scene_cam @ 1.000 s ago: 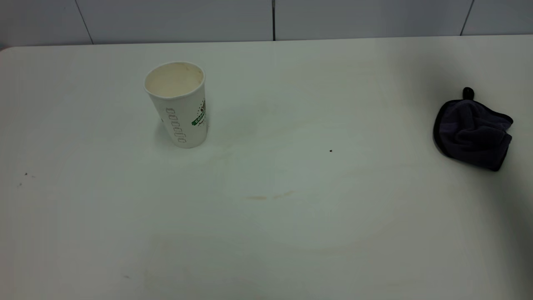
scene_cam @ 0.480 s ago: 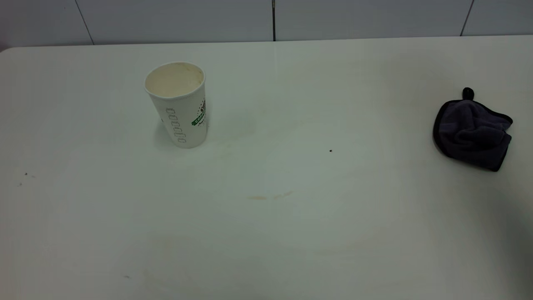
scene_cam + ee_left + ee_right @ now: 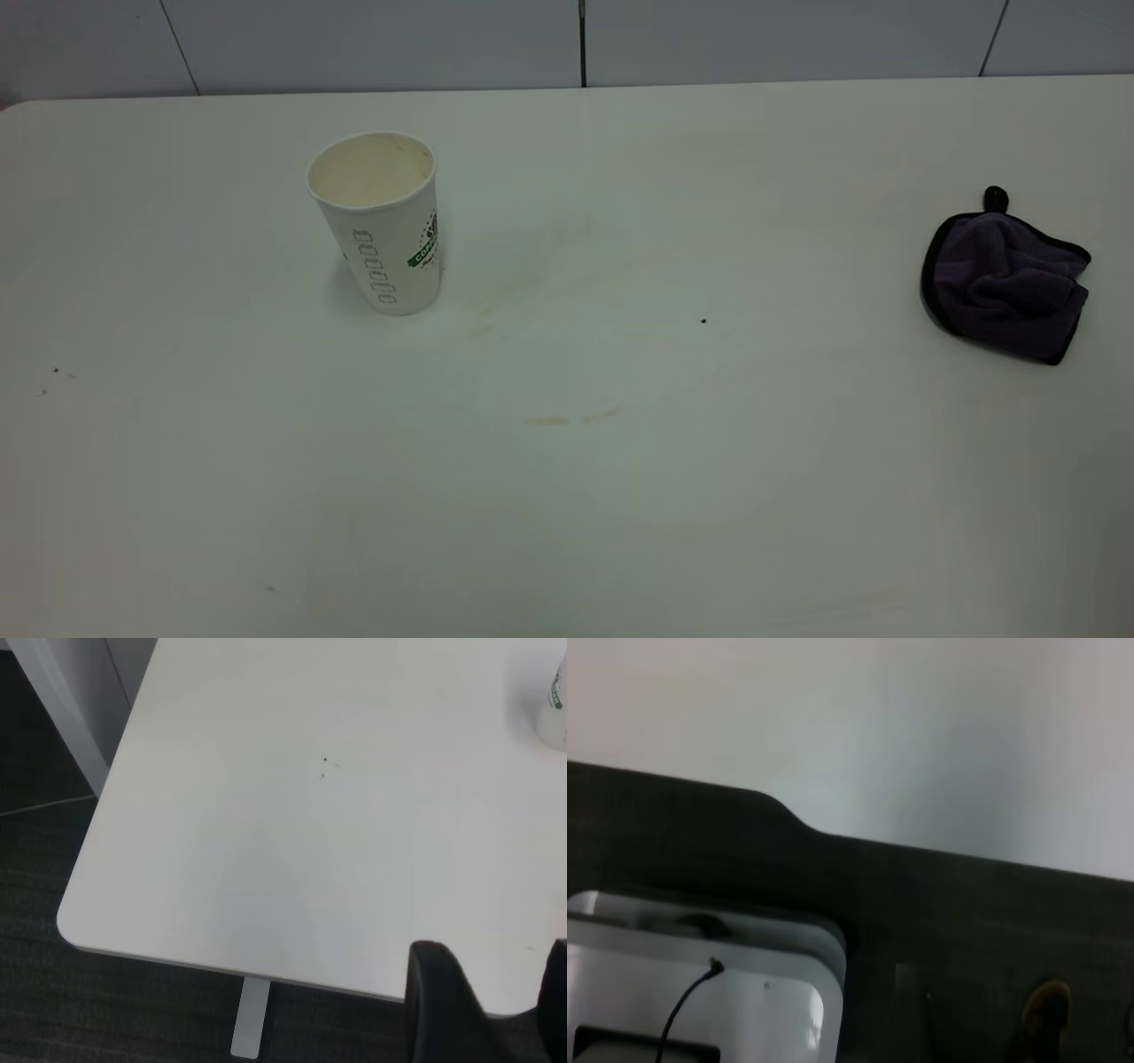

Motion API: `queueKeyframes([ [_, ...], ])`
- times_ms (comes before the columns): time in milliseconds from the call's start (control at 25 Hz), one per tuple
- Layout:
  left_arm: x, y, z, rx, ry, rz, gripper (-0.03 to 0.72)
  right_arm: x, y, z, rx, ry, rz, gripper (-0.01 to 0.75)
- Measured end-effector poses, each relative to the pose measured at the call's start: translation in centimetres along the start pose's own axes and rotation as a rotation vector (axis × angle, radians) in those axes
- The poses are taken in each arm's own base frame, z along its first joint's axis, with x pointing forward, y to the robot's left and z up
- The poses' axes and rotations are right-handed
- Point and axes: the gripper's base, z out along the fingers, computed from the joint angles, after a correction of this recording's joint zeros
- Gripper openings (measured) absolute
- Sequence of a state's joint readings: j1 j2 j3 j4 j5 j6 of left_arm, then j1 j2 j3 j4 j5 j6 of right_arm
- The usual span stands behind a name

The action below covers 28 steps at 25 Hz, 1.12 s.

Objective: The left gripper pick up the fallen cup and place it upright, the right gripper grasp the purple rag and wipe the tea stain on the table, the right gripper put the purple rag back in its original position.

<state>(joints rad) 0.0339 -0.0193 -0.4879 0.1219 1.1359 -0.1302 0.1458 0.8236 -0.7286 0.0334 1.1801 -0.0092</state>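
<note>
Two fingers (image 3: 443,1001) of left gripper (image 3: 492,1010) apart, empty.

Two dark, rounded, matte black fingers (image 3: 443,1001) of the left pincer (image 3: 492,1005)

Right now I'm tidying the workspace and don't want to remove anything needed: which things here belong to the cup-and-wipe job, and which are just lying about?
Belongs to the job:
paper cup, upright
purple rag, at the table's right
faint brown tea smears
white table

Just there:
tiny dark speck
tiled wall behind

Left pincer (image 3: 485,992) fingers apart, by table's front edge
</note>
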Motion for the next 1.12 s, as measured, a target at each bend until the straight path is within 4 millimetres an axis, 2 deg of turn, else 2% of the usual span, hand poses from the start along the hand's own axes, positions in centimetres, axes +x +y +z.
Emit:
queueKeyframes([
  [200, 0.0, 0.0, 0.0, 0.0, 0.0, 0.0, 0.313, 3.5, -0.1, 0.8, 0.005, -0.093, -0.001, 0.698],
  [360, 0.0, 0.0, 0.0, 0.0, 0.0, 0.0, 0.313, 5.4, -0.2, 1.3, 0.013, -0.176, -0.015, 0.688],
  [600, 0.0, 0.0, 0.0, 0.0, 0.0, 0.0, 0.313, 7.0, -0.2, 0.1, 0.021, -0.284, -0.022, 0.661],
  [800, 0.0, 0.0, 0.0, 0.0, 0.0, 0.0, 0.313, 8.4, -0.2, -0.5, 0.021, -0.305, -0.022, 0.618],
  [1120, 0.0, 0.0, 0.0, 0.0, 0.0, 0.0, 0.313, 8.7, -0.1, -0.5, 0.012, -0.314, -0.02, 0.562],
])
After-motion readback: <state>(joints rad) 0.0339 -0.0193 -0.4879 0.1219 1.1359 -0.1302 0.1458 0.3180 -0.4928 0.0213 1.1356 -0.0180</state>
